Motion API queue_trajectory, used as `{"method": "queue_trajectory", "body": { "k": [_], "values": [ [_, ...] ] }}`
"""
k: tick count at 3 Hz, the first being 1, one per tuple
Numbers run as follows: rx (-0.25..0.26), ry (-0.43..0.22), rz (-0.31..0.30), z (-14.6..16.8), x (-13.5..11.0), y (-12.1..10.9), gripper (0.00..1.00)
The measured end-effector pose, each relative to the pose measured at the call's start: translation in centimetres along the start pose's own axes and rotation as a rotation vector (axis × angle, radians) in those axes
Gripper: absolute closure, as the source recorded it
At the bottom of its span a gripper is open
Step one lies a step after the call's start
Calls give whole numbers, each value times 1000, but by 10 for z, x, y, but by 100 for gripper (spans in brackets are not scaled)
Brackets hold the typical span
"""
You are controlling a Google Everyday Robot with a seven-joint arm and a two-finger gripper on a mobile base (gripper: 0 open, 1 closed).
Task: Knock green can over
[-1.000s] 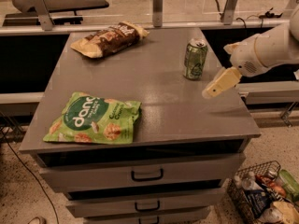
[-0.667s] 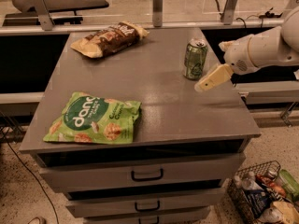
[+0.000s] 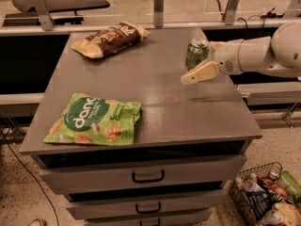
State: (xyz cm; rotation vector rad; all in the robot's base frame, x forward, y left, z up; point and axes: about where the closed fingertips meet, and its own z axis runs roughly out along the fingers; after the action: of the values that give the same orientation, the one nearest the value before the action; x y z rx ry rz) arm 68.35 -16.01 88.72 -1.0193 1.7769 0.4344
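From my remote seat I see the green can [image 3: 196, 53] on its base at the back right of the desk [image 3: 164, 102], silver top up, perhaps leaning a little; it is not yet knocked over. The pincer [image 3: 191, 77] sits just in front of the can's lower part, low over the desk, pointing toward the left. From this angle I cannot tell whether it touches the can, but it is released, not clenched. The white arm [image 3: 263, 55] reaches in from the right edge of the view.

A brown snack bag [image 3: 110, 39] lies at the back left of the desk, well apart from the can. A flat green snack bag [image 3: 94, 121] with white lettering lies near the front left edge. Below the desk top I see drawers [image 3: 148, 176] with dark handles. On the floor at the lower right stands a wire basket [image 3: 240, 199] holding mixed items.
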Motion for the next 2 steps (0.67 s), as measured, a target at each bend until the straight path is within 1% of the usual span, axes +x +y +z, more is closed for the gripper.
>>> {"method": "queue_trajectory", "body": {
  "k": [1, 2],
  "values": [
    [-55, -149, 45, 11, -26, 13, 0],
    [-114, -268, 46, 28, -69, 34, 0]
  ]
}}
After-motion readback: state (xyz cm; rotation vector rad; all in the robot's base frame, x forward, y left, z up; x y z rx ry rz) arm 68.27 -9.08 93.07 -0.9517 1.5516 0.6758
